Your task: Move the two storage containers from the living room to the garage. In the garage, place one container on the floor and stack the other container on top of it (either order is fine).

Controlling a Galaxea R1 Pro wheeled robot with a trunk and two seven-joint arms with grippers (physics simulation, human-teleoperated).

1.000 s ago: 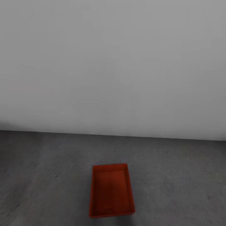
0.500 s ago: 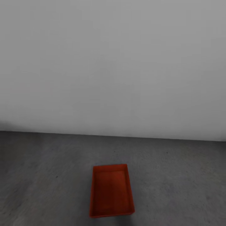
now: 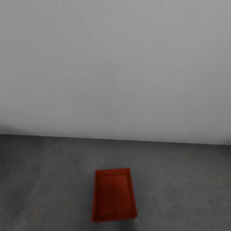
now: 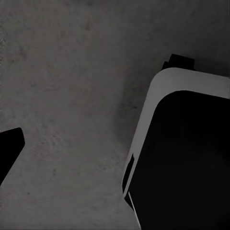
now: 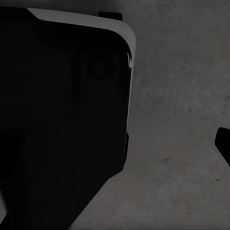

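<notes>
Dark grey mottled concrete floor (image 3: 48, 186), meeting a plain white-grey wall at its far edge. Resting directly on it: one orange-red rectangular open-topped storage container (image 3: 113, 195), upright, long side running away from the camera.

An orange-red rectangular storage container (image 3: 114, 195), open-topped and empty, is seen upright on the dark grey mottled concrete floor (image 3: 48, 179), well apart from the plain white-grey wall (image 3: 115, 64).

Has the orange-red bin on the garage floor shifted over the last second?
No. The storage container lies on the concrete floor at the same distance from the foot of the wall; its slight drop in the head view matches the floor specks', so the camera moved.
</notes>
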